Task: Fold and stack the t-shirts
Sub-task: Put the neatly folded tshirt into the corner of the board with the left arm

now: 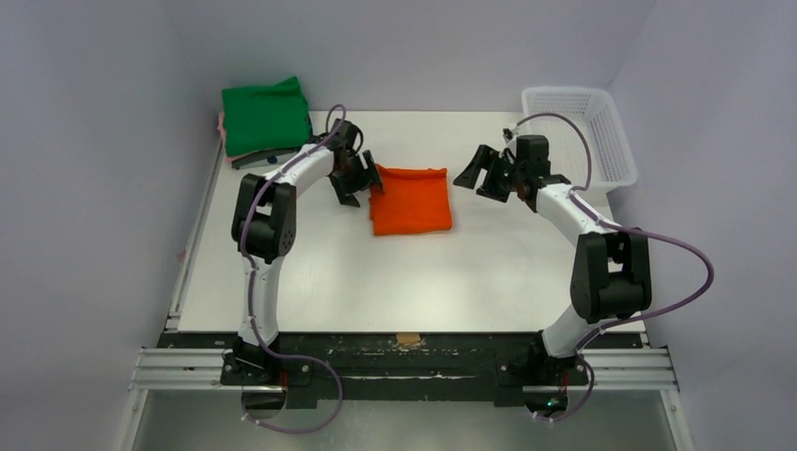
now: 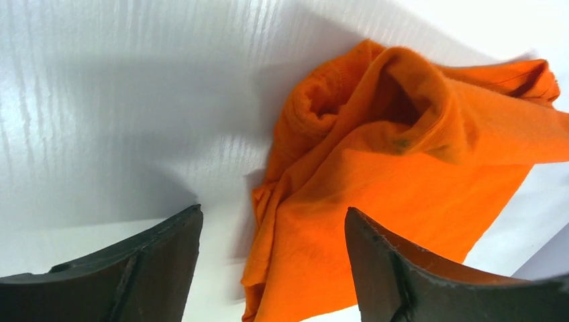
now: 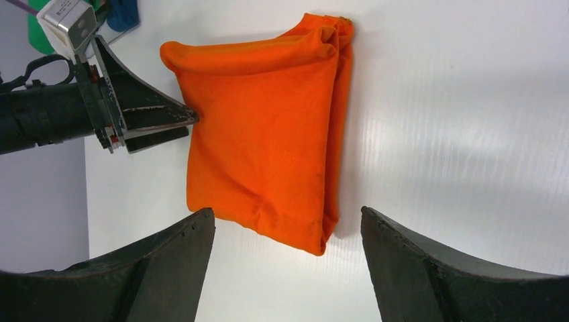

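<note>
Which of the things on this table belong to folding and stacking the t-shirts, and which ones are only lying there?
Belong to the job:
- orange t-shirt, folded, in the middle of the table
- green t-shirt, on top of the pile at the far left corner

Only lying about:
- white mesh basket, at the far right
- small tan scrap, at the near edge

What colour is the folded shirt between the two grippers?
The shirt is bright orange, clearest in the right wrist view.
</note>
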Robot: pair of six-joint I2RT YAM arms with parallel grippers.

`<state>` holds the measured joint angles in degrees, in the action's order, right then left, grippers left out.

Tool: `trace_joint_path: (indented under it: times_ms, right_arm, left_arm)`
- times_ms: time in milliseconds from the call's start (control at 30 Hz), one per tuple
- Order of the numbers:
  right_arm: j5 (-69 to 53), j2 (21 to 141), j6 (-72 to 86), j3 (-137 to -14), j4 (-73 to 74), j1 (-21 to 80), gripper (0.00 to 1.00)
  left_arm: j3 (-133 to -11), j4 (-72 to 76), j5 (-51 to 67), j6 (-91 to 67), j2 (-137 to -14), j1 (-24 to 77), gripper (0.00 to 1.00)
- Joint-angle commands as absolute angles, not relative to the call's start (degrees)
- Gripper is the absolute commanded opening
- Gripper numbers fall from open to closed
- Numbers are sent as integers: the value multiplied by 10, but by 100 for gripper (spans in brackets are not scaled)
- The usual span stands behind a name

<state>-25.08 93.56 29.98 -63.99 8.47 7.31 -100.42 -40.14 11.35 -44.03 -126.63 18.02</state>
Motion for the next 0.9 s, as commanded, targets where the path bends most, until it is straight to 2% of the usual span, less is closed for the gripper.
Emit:
trace_joint_path:
  times_ms: [0,167,233,267,333,433,567,867]
  right_arm:
    - [-242,909,291,-639,72,62,79]
    - [-236,909,288,-639,74,53,79]
    - [-236,909,287,-639,75,49,79]
    - [-236,908,287,-639,74,47,79]
    - [-236,905,286,-639,74,43,79]
    - [-224,897,278,-638,79,38,79]
    - [-206,888,268,-636,86,37,79]
    - [-166,883,252,-630,88,37,79]
  left_arm:
    - [-1045,-404,137,-451,-1306,186,73]
    - [-1070,-390,137,-467,-1323,214,58]
    - [-1093,-391,128,-471,-1336,229,47]
    - [-1111,-398,115,-471,-1345,235,36]
    - [-1156,-432,80,-470,-1363,242,1]
    - [-1220,-482,-5,-440,-1364,243,0]
    - [-1238,-459,-157,-361,-1328,233,0]
    - [-1324,-400,-250,-216,-1310,193,0]
